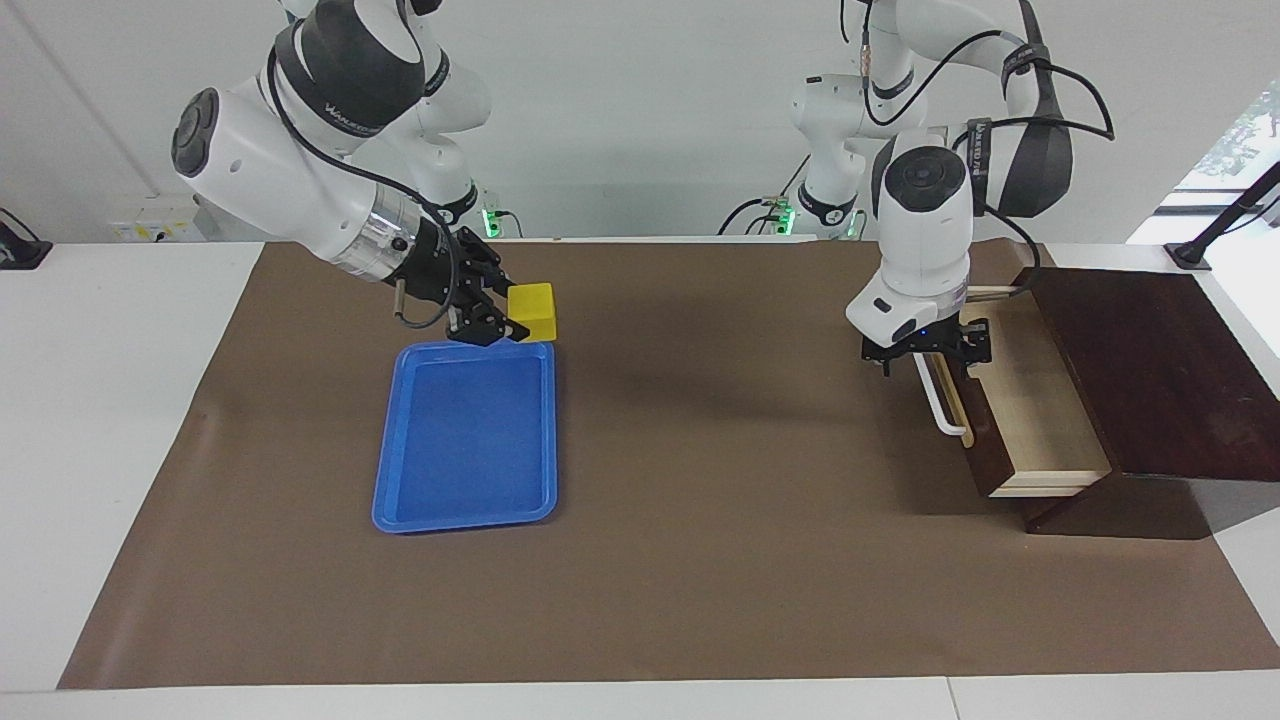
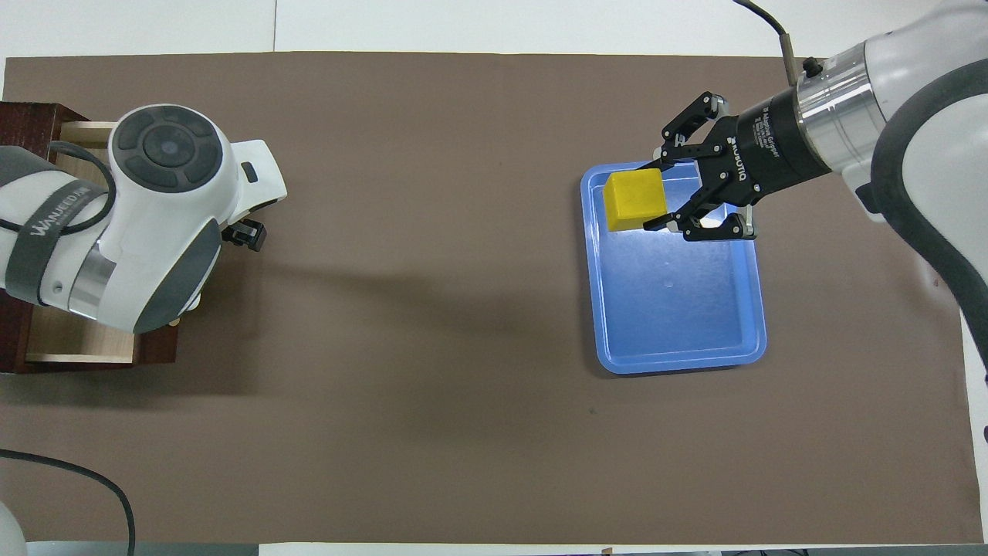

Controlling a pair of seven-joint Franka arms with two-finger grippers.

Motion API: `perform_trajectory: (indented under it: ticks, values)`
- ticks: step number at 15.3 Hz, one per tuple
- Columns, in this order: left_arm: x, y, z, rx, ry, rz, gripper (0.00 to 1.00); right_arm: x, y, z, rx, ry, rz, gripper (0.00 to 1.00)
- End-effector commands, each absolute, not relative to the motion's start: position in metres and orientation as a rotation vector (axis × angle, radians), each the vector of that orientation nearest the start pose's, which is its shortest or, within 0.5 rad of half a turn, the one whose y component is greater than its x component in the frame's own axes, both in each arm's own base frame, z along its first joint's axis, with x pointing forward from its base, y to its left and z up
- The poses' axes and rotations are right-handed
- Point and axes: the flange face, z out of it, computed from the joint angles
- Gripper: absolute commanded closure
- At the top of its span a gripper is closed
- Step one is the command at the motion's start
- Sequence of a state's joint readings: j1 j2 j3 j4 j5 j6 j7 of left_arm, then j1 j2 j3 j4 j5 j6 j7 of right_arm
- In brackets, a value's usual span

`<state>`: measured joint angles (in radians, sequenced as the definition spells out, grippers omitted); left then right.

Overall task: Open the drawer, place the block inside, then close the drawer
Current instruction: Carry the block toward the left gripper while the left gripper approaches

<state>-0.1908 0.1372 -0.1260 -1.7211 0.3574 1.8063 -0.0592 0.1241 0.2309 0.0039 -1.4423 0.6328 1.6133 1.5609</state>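
White table [image 1: 120,420] under a brown mat [image 1: 700,560], bearing a blue tray [image 1: 465,435] and seemingly a dark wooden box [image 1: 1150,370].

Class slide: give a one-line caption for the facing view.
Right pincer holds the yellow block above the blue tray; left pincer over the open drawer.

A white table [image 1: 120,420] carries a large brown mat [image 1: 700,560] that covers most of its top, leaving pale margins at both ends and along the edge farthest from the robots. A plain white wall [image 1: 640,100] rises at the robots' end, with a small yellowish outlet plate [image 1: 150,230] low on it. A window [image 1: 1235,140] showing green foliage brings daylight in at the left arm's end, where a black clamp [image 1: 1215,235] grips the table edge.
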Motion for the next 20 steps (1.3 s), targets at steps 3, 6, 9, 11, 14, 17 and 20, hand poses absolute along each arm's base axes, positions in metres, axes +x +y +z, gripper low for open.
perform_trajectory:
  ticks: [3,6,9,11,14,17,20]
  values:
    - [0.568,-0.129,0.551,-3.001,0.001,-0.090,0.00,0.607,0.138,0.576,-1.957,1.828,0.690,1.00]
    - [0.565,-0.133,0.552,-3.010,-0.412,-0.094,0.00,0.607,0.138,0.576,-1.957,1.828,0.690,1.00]
    - [0.560,-0.143,0.558,-2.972,-0.689,-0.132,0.00,0.606,0.139,0.576,-1.959,1.827,0.691,1.00]
    - [0.557,-0.152,0.561,-2.929,-0.902,-0.158,0.00,0.606,0.142,0.576,-1.962,1.823,0.690,1.00]
    - [0.557,-0.157,0.562,-2.947,-1.050,-0.106,0.00,0.605,0.168,0.574,-1.942,1.830,0.663,1.00]
    - [0.557,-0.161,0.563,-2.807,-1.461,-0.085,0.00,0.604,0.210,0.569,-1.914,1.840,0.637,1.00]
    - [0.555,-0.169,0.583,-2.703,-1.692,0.111,0.00,0.599,0.261,0.561,-1.898,1.831,0.614,1.00]
